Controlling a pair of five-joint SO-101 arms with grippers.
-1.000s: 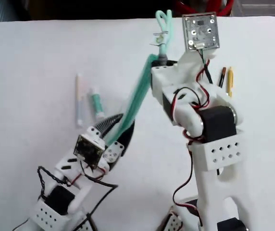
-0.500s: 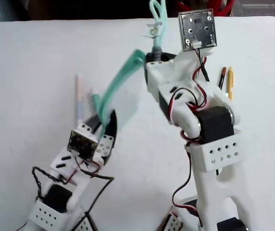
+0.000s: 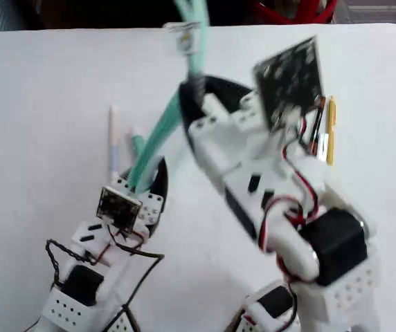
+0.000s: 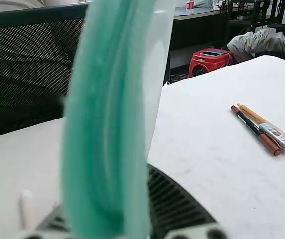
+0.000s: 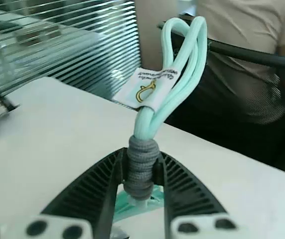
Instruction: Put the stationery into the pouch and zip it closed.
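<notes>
Pouch (image 3: 158,142) — mint-green edge, clear sides — slung above the table, between the arms. Left gripper (image 3: 142,181) clenched on its lower end; right gripper (image 5: 140,167) grasping the grey-wrapped cord pull (image 5: 150,122).

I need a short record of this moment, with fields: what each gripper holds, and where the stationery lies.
Left gripper: shut on the lower end of the pouch
Right gripper: shut on the grey wrap of the zipper cord
Right-side pens: on the table, outside the pouch
Left-side pens: on the table by the left gripper, outside the pouch
</notes>
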